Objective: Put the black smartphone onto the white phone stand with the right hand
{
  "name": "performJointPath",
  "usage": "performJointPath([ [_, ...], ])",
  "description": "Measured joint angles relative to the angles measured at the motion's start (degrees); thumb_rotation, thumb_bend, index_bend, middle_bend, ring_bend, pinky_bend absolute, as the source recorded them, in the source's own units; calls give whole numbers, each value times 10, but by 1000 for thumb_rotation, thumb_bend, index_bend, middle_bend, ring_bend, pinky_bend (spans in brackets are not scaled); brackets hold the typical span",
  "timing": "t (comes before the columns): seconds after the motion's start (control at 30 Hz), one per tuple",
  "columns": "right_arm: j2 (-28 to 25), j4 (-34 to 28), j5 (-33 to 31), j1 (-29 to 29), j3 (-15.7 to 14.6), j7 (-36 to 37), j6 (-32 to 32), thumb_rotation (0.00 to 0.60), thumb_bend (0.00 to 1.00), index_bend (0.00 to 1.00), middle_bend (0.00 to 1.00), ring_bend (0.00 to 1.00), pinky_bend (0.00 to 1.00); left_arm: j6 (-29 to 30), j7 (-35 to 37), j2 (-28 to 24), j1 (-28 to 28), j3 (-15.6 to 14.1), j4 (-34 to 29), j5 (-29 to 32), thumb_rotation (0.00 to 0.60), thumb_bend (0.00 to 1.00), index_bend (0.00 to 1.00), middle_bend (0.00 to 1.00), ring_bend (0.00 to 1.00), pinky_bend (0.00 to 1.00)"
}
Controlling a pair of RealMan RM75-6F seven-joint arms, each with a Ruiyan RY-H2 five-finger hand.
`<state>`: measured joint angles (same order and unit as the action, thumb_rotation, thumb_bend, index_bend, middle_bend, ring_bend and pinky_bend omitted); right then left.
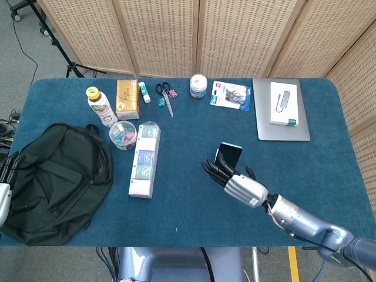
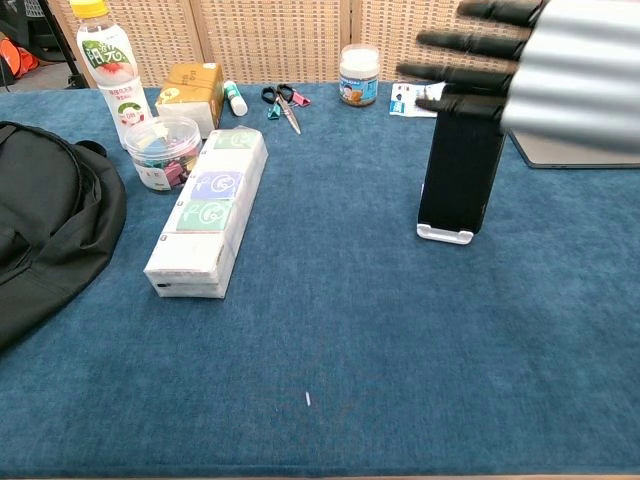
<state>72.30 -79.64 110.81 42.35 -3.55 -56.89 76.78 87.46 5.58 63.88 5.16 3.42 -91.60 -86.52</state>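
Note:
The black smartphone [image 1: 229, 157] stands upright, leaning on the white phone stand [image 2: 445, 234], right of the table's middle. In the chest view the phone [image 2: 460, 165] shows its dark screen above the stand's white foot. My right hand [image 1: 241, 186] hovers just in front of the phone, raised above it, fingers stretched out and apart, holding nothing. In the chest view this hand [image 2: 545, 55] fills the top right corner, its dark fingertips [image 2: 450, 70] over the phone's top edge. My left hand [image 1: 4, 182] shows at the far left edge beside the backpack, holding nothing.
A black backpack [image 1: 56, 182] covers the left of the blue table. A long white box [image 1: 144, 158], a tub of clips [image 1: 122, 135], a bottle [image 1: 98, 106] and scissors [image 1: 166, 97] lie left of centre. A grey laptop [image 1: 281, 114] with a white box sits at the back right.

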Motion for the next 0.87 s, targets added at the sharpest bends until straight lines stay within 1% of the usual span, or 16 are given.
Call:
performJointPath([
  [0.07, -9, 31, 14, -7, -1, 81, 51, 600, 54, 53, 0, 0, 127, 3, 3, -1, -2, -2, 0, -4, 600, 56, 0, 0, 0, 0],
  [0.13, -16, 57, 17, -18, 0, 141, 94, 600, 8, 53, 0, 0, 100, 7, 6, -2, -4, -4, 0, -9, 600, 56, 0, 0, 0, 0],
  [0.2, -24, 81, 10, -37, 4, 198, 139, 600, 0, 53, 0, 0, 77, 10, 9, -2, -5, -5, 1, -14, 600, 56, 0, 0, 0, 0],
  [0.3, -30, 90, -26, -71, 13, 255, 171, 600, 0, 53, 0, 0, 50, 17, 13, -3, -7, -7, 2, -22, 600, 57, 0, 0, 0, 0],
  [0.43, -36, 66, -107, -118, 25, 334, 179, 600, 0, 53, 0, 0, 20, 25, 15, -3, -11, -12, 5, -32, 600, 57, 0, 0, 0, 0],
  [0.47, -38, 47, -138, -134, 28, 359, 177, 600, 0, 53, 0, 0, 10, 27, 15, -3, -11, -13, 6, -35, 600, 57, 0, 0, 0, 0],
  [0.57, -43, -12, -215, -179, 33, 403, 170, 600, 0, 53, 0, 0, 1, 30, 10, -1, -13, -16, 8, -42, 600, 57, 0, 0, 0, 0],
  [0.63, -43, -45, -250, -208, 33, 422, 165, 600, 0, 53, 0, 0, 0, 31, 6, 1, -13, -17, 9, -46, 600, 57, 0, 0, 0, 0],
  [0.67, -41, -59, -263, -226, 32, 436, 161, 600, 0, 51, 0, 0, 0, 31, 4, 2, -13, -18, 9, -48, 600, 57, 0, 0, 0, 0],
  [0.73, -36, -67, -273, -247, 28, 457, 155, 600, 0, 45, 0, 0, 0, 31, 2, 3, -12, -19, 9, -50, 600, 56, 0, 0, 0, 0],
  [0.87, -25, -54, -269, -268, 17, 495, 139, 600, 0, 41, 0, 0, 0, 31, 0, 4, -12, -18, 10, -50, 600, 56, 0, 0, 0, 0],
])
